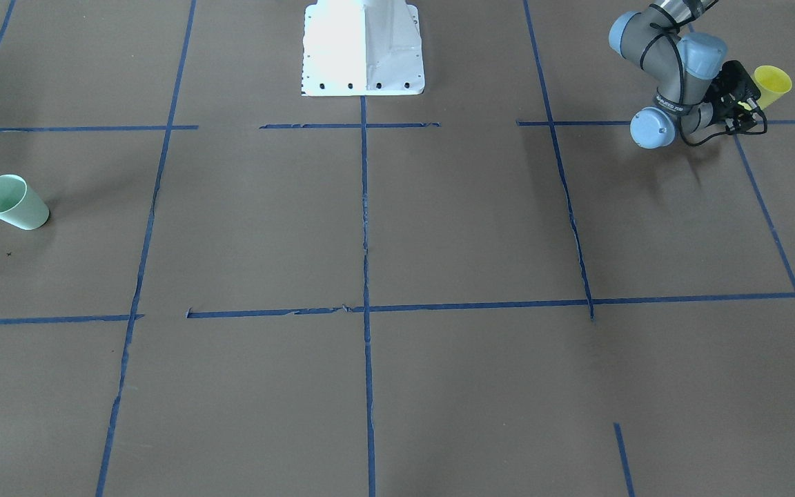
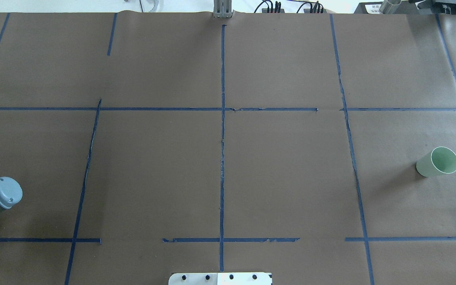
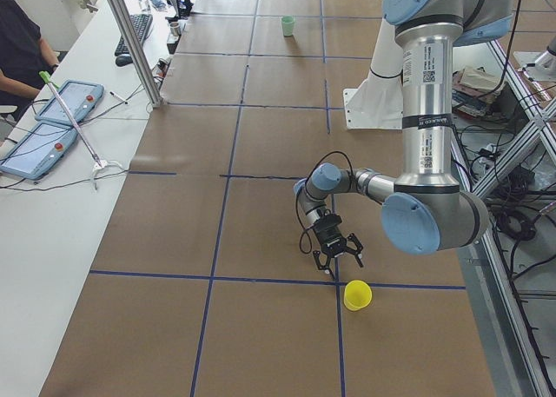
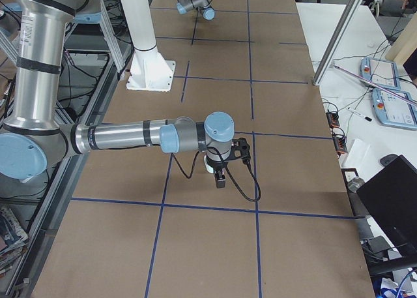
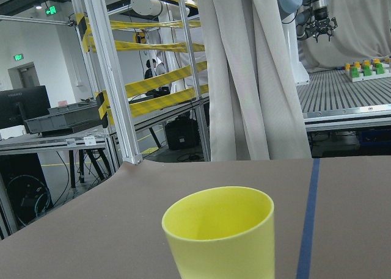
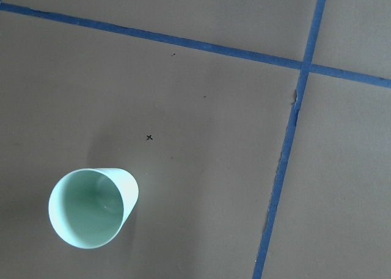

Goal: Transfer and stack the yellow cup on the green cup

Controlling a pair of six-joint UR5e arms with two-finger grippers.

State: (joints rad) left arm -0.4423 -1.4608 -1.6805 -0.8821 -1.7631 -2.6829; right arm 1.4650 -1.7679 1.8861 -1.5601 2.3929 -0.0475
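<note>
Yellow cup stands upright, mouth up, on the brown-papered table. In the front-facing view it sits at about 2 o'clock, just past a blue tape line. It is free, with nothing gripping it.

Left gripper hangs low beside the cup, which is at about 5 o'clock from it in the exterior left view, close but apart. Its jaws are spread and hold nothing. The left wrist camera looks straight at the cup's rim from near table height; no fingers show there.

Green cup stands upright at about 3 o'clock in the overhead view, well apart from the yellow one, at the table's opposite end. In the right wrist view it lies at 7 o'clock, seen from above, with a small black cross on the paper at 1 o'clock from it.

Right gripper points down over the table. Its jaws are spread.
</note>
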